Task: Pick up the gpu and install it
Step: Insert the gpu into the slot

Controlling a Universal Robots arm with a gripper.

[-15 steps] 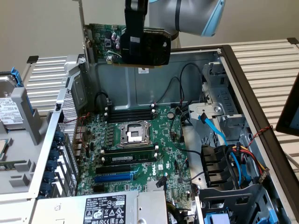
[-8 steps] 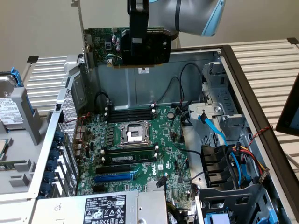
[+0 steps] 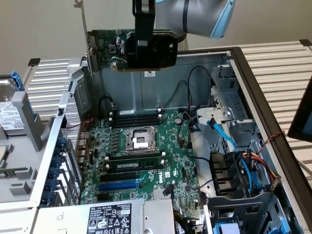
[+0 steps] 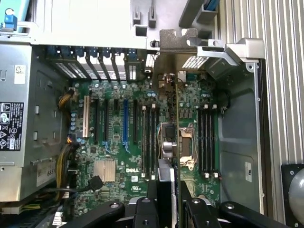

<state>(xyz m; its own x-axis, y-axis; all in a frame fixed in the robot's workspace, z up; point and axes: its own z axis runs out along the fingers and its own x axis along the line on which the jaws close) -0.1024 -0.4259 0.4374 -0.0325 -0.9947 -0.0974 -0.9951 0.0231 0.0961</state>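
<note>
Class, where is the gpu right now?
In the exterior view, the gpu is held by the gripper near the top centre, in the air above the motherboard.

The arm [image 3: 192,14] is rocking that smooth silver-grey tube look, with a light blue cap [image 3: 223,19] curving around the joint. The claw [image 4: 167,197] is sporting all-black boxy fingers [image 4: 152,202] and chunky black linkages with round pivot holes.
</note>
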